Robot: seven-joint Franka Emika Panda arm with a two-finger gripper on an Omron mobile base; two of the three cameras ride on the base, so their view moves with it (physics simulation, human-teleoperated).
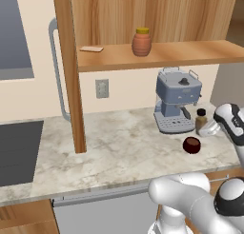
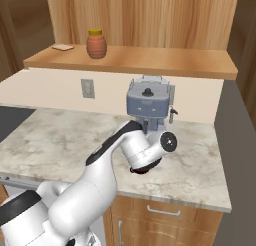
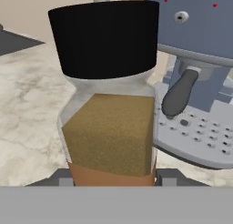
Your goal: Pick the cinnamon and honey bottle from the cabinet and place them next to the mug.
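Clamping the cinnamon [image 3: 109, 123] between closed gripper [image 3: 111, 178] fingers, upright beside the coffee machine [image 1: 177, 101], near the mug [image 1: 191, 144].

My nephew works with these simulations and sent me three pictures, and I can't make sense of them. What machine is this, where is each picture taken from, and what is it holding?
It is a white robot arm in a rendered kitchen. Two pictures come from cameras behind the arm, one to its left and one to its right. The third looks out from the hand itself.

On the marble counter stand a blue-grey coffee machine and a small dark mug. The gripper sits beside them, shut on the cinnamon, a slim bottle of brown powder with a dark cap. It stands upright by the coffee machine, close to the mug. Whether it already rests on the counter I cannot tell.

Above, on the shelf of the wooden cabinet, the orange honey bottle with its yellow lid waits to be fetched.
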